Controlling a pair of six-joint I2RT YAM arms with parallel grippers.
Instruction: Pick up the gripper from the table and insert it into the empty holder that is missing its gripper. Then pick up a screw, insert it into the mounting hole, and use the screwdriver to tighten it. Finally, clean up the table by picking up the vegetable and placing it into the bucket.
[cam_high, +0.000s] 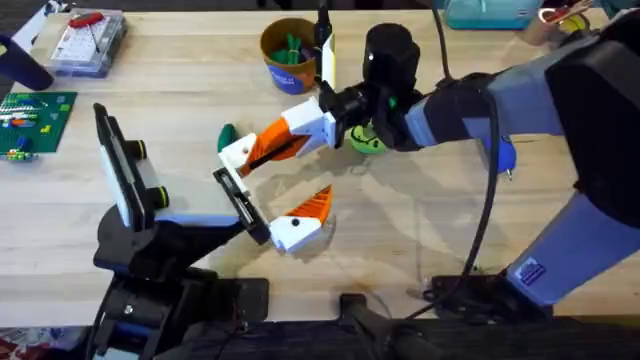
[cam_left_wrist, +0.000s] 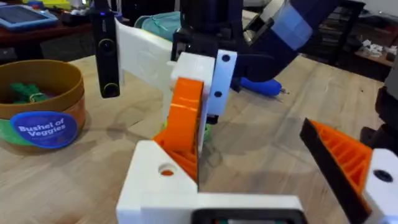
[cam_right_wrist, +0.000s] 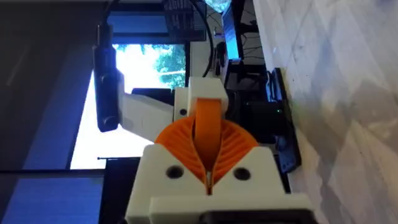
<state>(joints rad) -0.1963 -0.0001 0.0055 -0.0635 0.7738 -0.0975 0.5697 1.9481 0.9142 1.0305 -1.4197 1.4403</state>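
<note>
The gripper (cam_high: 250, 152), a white base with an orange wedge (cam_left_wrist: 183, 127), sits at the far end of the holder (cam_high: 240, 203), the black rail on my left arm. My right gripper (cam_high: 283, 138) is shut on its wedge; the right wrist view shows the ribbed pads (cam_right_wrist: 239, 148) pressed on the gripper (cam_right_wrist: 208, 124). My left gripper (cam_high: 285, 185) stands open, with its one fitted orange-finned finger (cam_left_wrist: 348, 163) at the rail's other end. A green vegetable (cam_high: 368, 141) lies under my right arm. The bucket (cam_high: 289, 55) stands behind. The blue screwdriver (cam_high: 505, 156) lies to the right.
A clear parts box (cam_high: 88, 42) and a green circuit board (cam_high: 35, 120) lie at the far left. Another green piece (cam_high: 227, 134) lies beside the held gripper. The bucket (cam_left_wrist: 43, 102) holds green vegetables. Bare wood lies at the front right.
</note>
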